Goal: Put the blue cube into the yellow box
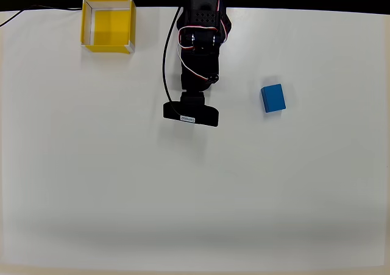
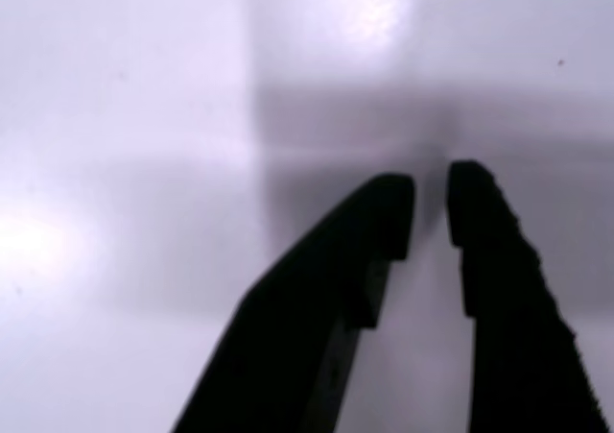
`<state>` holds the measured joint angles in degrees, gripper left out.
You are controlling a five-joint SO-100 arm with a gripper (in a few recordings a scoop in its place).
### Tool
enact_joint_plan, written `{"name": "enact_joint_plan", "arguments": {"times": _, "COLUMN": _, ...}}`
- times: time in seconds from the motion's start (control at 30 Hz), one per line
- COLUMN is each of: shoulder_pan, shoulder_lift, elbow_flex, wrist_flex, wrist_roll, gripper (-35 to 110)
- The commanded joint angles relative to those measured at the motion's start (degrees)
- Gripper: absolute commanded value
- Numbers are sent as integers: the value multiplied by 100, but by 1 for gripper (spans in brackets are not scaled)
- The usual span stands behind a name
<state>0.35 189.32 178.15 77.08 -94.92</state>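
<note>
The blue cube [image 1: 273,98] lies on the white table, right of centre in the overhead view. Far off at the back left stands the yellow box [image 1: 107,47], open-topped and with nothing in it. My black arm [image 1: 198,49] reaches in from the back edge between the two, and its wrist camera block [image 1: 190,113] covers the fingers from above. In the wrist view my gripper [image 2: 432,198] hangs over bare table. Its two dark fingertips [image 2: 389,212] are almost together with only a thin slit between them, and they hold nothing. The cube is about a hand's width to the right of the wrist.
The white table [image 1: 195,196] spreads wide toward the front. A thin black cable [image 1: 36,10] runs off the back left edge. The arm's own cable [image 1: 164,67] loops down along its left side.
</note>
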Motion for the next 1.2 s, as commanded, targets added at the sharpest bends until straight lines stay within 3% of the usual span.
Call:
{"name": "enact_joint_plan", "arguments": {"times": 0.0, "shoulder_pan": -105, "shoulder_lift": -589, "elbow_flex": -773, "wrist_flex": 105, "wrist_roll": 44, "gripper": 0}}
{"name": "enact_joint_plan", "arguments": {"times": 0.1, "shoulder_pan": -281, "shoulder_lift": -1397, "elbow_flex": -1775, "wrist_flex": 35, "wrist_roll": 413, "gripper": 1}}
{"name": "enact_joint_plan", "arguments": {"times": 0.6, "shoulder_pan": -1846, "shoulder_lift": -4887, "elbow_flex": -5783, "wrist_flex": 431, "wrist_roll": 2338, "gripper": 40}}
{"name": "enact_joint_plan", "arguments": {"times": 0.87, "shoulder_pan": -2549, "shoulder_lift": -5994, "elbow_flex": -6434, "wrist_flex": 211, "wrist_roll": 2637, "gripper": 49}}
{"name": "enact_joint_plan", "arguments": {"times": 1.17, "shoulder_pan": -3190, "shoulder_lift": -6847, "elbow_flex": -6768, "wrist_flex": 62, "wrist_roll": 2909, "gripper": 48}}
